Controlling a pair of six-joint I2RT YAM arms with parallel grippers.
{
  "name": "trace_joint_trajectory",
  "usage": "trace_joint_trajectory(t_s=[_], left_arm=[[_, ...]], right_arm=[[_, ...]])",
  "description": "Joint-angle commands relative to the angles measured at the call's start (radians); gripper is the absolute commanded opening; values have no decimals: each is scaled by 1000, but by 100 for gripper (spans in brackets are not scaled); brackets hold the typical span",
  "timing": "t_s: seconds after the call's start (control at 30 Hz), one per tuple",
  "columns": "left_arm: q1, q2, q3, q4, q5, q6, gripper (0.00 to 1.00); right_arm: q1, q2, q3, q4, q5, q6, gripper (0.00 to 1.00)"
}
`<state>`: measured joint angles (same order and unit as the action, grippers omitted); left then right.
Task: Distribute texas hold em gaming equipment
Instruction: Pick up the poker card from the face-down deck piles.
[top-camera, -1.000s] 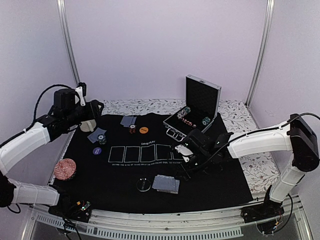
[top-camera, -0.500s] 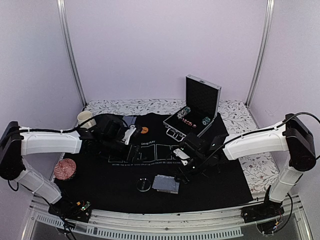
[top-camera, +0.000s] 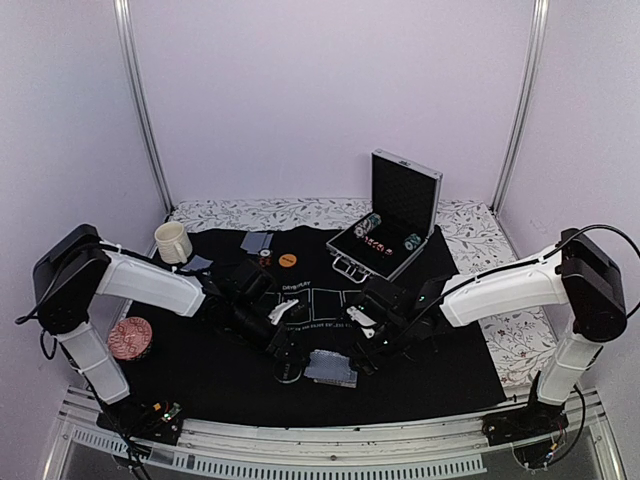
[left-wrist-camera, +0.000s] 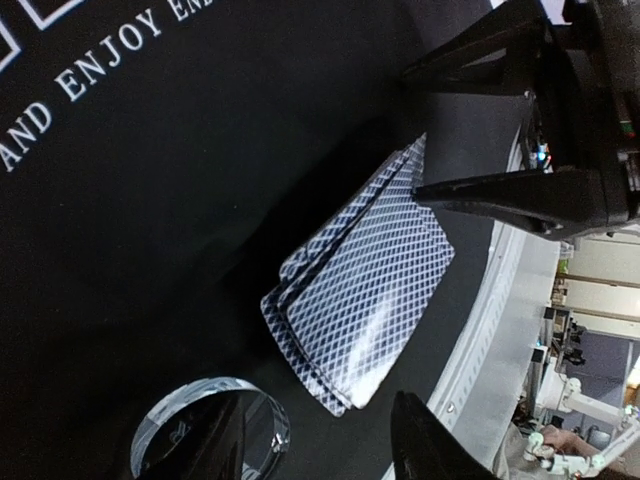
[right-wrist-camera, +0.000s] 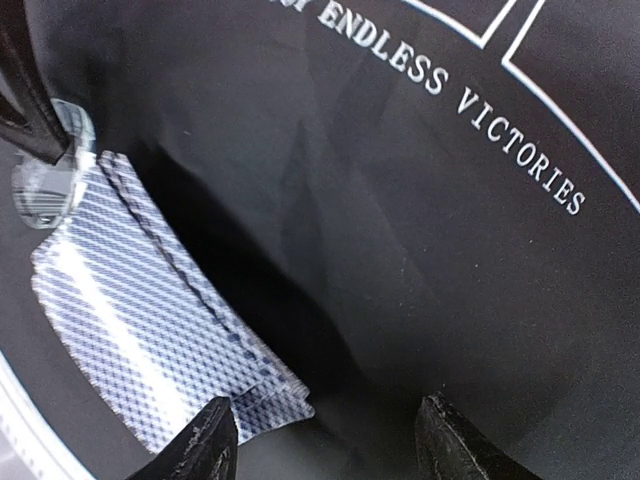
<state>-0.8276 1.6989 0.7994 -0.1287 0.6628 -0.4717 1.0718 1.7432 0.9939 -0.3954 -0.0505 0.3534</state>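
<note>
Left claw: spread wide, gripping nothing, hanging low over the black mat near mid-bench. One finger above a clear-rimmed round disc, the other out beyond the deck's long edge, over bare mat.

Just right of the disc: deck of grey-blue-backed playing cards, face down, flat on the mat, slightly fanned so that the lower cards peek out along one side. Disc and deck close together; touching or not, cannot tell.

Right of the deck: right claw, likewise wide and empty, reaching in from the right. One fingertip over the deck's near corner, the other over plain mat; contact with the cards not clear. White lettering "ENDLESS VICTORIES" on the mat just beyond, below a row of white outlined boxes, partly hidden by the arms.

Farther back, again from the left:
- reddish patterned round piece at the mat's left edge
- cream mug, upright, by the mat's far-left corner
- single grey-blue card just beside the mug
- two more cards near the mat's far edge
- small chip stack just in front of those
- orange disc beside the stack
- silver case at far right, lid upright, black lining, rows of poker chips inside

Under it all, flowered bench.
</note>
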Motion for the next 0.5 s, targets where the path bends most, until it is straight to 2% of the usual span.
trace_joint_trajectory(t_s=[0.0,0.47], left_arm=[[-21,44,16,55,62,-1,50],[-40,114,68,60,88,18,38]], right_arm=[[14,36,-6,13,43,9,64],[16,4,-21,51,52,25,65]])
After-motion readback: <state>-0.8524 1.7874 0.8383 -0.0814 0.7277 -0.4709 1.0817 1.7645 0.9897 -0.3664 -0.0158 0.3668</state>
